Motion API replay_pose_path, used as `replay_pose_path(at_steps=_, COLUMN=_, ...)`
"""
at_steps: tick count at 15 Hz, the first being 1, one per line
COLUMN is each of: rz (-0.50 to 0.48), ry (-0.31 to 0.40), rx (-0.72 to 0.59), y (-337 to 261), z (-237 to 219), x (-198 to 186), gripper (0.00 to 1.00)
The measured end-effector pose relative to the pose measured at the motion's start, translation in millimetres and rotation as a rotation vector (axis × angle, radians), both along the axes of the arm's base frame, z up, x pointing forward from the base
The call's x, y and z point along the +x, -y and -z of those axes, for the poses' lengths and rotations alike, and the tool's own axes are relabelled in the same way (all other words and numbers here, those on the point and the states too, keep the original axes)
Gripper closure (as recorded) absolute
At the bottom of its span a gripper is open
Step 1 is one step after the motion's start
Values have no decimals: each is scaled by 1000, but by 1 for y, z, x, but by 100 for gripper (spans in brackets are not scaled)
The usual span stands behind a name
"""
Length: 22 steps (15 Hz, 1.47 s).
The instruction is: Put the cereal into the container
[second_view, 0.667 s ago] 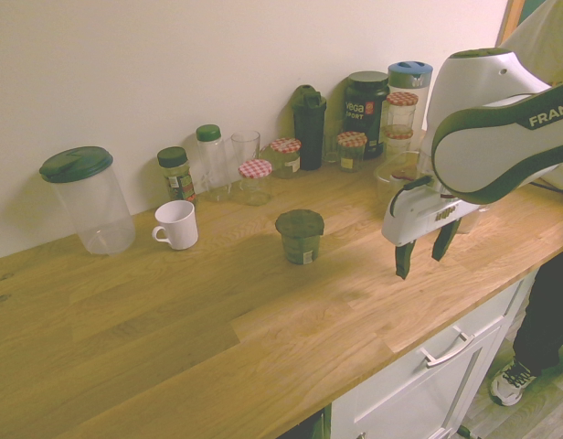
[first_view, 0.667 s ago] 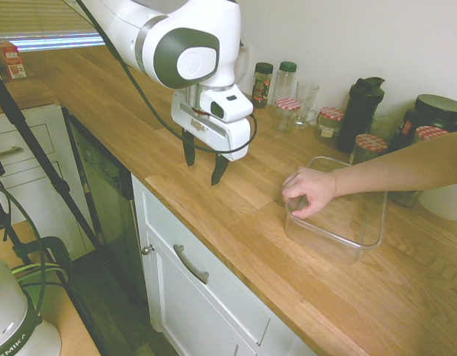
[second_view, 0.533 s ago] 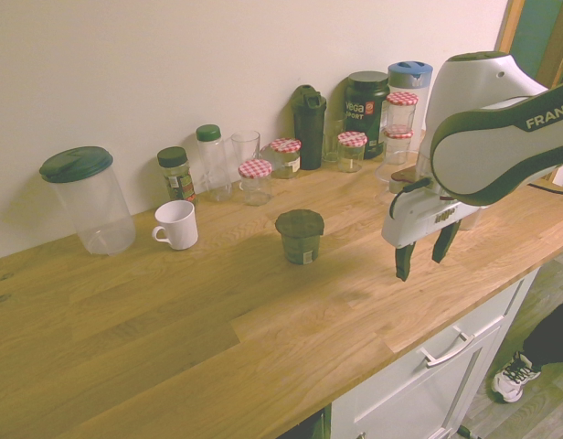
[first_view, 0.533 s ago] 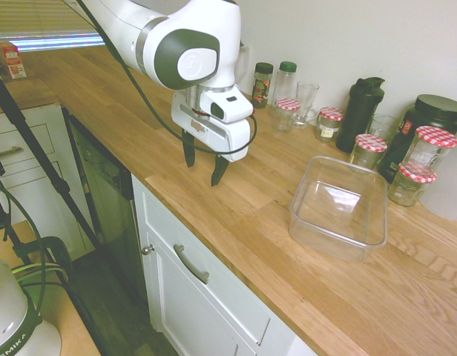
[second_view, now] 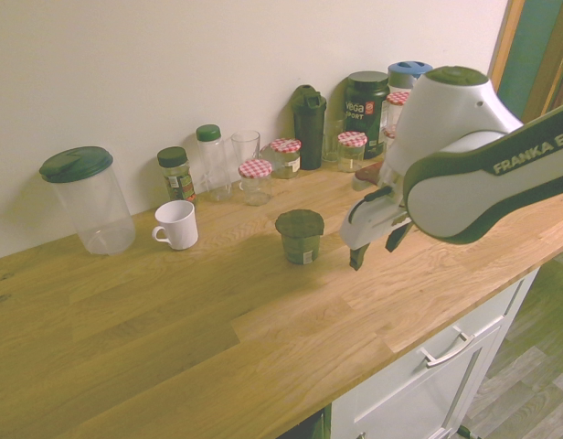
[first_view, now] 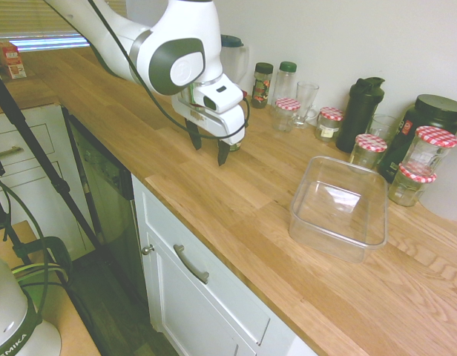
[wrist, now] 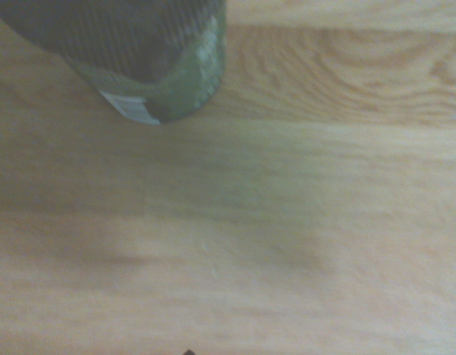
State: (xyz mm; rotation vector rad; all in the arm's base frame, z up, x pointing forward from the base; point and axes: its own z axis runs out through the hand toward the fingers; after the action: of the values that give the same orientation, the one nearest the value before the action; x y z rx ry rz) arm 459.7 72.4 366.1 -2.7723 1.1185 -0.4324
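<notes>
Barely Begun, Cereal Run Awaits Its First Grasp

The green, dark-topped cup [second_view: 300,240], apparently the cereal, stands upright near the center of the second exterior view, outside the clear container [first_view: 326,243] at right in the first exterior view. Grasp, carry and release all appear to remain. Beside the cup, the gripper [second_view: 374,257] points down toward the wooden counter [second_view: 199,338], its fingers spread well apart with nothing between them, the white arm [second_view: 451,123] reaching in from the right.

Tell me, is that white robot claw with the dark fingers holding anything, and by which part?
Nothing is held: the white claw with dark fingers hangs open, and the small green tub with a dark lid stands apart from it.
</notes>
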Motion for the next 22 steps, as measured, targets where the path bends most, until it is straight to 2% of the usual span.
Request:
replay_pose_path(at_steps=4, rz=-39, ry=134, rx=-26, y=-23, z=9, x=21, gripper=0)
replay_pose_path(at_steps=6, rz=-44, ry=174, rx=-35, y=-29, z=4, x=36, gripper=0)
replay_pose_path(at_steps=11, rz=-59, ry=208, rx=-36, y=-49, z=26, x=67, gripper=0)
replay_pose_path(at_steps=17, rz=-75, ry=267, rx=-30, y=-66, z=26, x=89, gripper=0)
replay_pose_path(at_steps=18, rz=-80, ry=272, rx=-32, y=-66, z=27, x=91, gripper=100)
replay_pose_path(at_steps=22, rz=-94, ry=289, rx=-30, y=-67, z=26, x=91, gripper=100)
